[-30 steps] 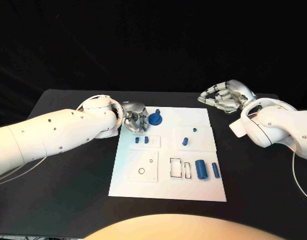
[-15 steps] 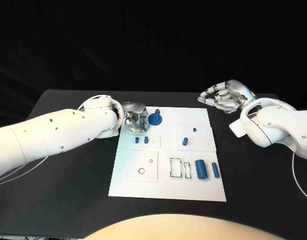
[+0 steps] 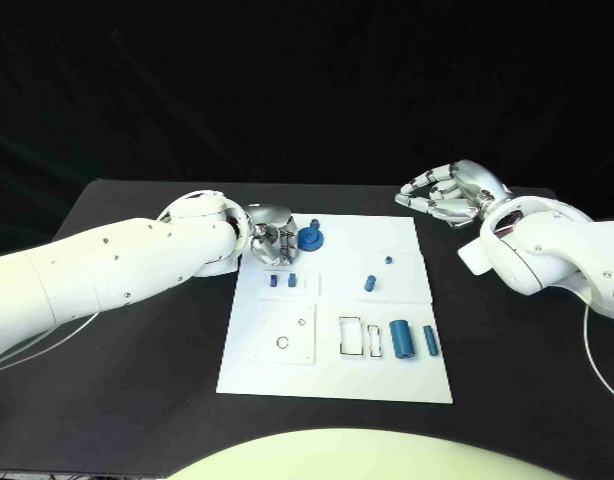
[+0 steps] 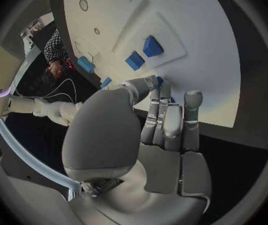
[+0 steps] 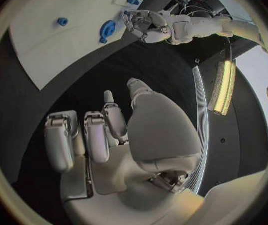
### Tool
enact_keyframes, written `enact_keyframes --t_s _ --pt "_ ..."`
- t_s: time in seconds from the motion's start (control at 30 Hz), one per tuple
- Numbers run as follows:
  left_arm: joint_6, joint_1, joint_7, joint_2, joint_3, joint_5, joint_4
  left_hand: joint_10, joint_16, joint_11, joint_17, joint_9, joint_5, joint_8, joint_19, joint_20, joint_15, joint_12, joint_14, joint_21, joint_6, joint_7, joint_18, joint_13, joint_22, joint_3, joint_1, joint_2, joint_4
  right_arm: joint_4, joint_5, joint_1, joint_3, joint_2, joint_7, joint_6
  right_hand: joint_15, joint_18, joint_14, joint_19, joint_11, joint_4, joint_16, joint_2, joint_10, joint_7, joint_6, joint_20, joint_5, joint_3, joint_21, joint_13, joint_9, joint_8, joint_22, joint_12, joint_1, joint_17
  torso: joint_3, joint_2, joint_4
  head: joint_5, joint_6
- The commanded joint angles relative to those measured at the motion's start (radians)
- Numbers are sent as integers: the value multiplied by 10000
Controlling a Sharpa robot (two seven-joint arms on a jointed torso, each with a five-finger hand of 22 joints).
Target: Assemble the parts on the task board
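Just beside left hand (image 3: 270,238): blue part (image 3: 312,238).

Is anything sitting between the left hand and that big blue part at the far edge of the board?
Nothing visible does. In the head view the left hand is right beside the large blue part on the task board, with no other piece between them. Whether the fingers already touch it cannot be told.
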Motion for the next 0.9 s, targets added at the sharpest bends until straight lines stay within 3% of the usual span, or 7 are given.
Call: enact_keyframes --t_s 0.03,0.47,0.63,0.73,0.9 --pt "168 -39 -2 26 -39 -158 -35 50 20 6 3 13 -32 -43 -52 1 -10 -27 -4 -43 62 19 -181 -3 -8 -7 -44 94 -56 11 -39 -5 0 -5 129 75 -79 -53 814 897 -15 -6 -34 57 23 -18 -27 -88 64 25 -22 128 -13 68 2430 14 63 1660 -3 0 2 -3 -4" --pt "-54 -41 68 -19 -40 -168 33 24 -14 34 -128 2 -30 -149 -159 5 5 -137 -75 -108 5 38 -160 -12 -106 -9 -88 33 -109 0 -39 -7 0 -6 138 69 -79 -53 814 897 -15 -6 -34 57 23 -18 -27 -88 64 25 -22 128 -13 68 2430 14 63 1660 -6 -2 13 -3 -8" --pt "-124 -41 91 -29 -40 -159 45 -94 -65 125 -338 -47 -26 -406 -335 55 81 -377 -206 -222 -207 116 -131 -45 -262 25 -209 -43 -141 -7 -39 -8 0 -3 141 65 -79 -53 814 897 -15 -6 -34 57 23 -18 -27 -88 64 25 -22 128 -13 68 2430 14 63 1660 -8 -5 9 -2 -5" --pt "-170 -41 98 -32 -40 -143 47 -181 -95 181 -484 -144 -21 -771 -412 114 139 -576 -296 -284 -594 188 -114 -70 -333 89 -288 -114 -168 -10 -39 -9 0 -2 141 63 -79 -53 814 897 -15 -6 -34 57 23 -18 -27 -88 64 25 -22 128 -13 68 2430 14 63 1660 -7 -3 7 1 -2" --pt "-229 -41 105 -36 -40 -92 50 -262 -108 217 -562 -168 -22 -933 -438 144 167 -719 -335 -318 -739 217 -106 -90 -368 95 -387 -180 -155 -13 -39 -12 0 -2 140 62 -79 -53 814 897 -15 -6 -34 57 23 -18 -27 -88 64 25 -22 128 -13 68 2430 14 63 1660 -3 -2 5 3 3"
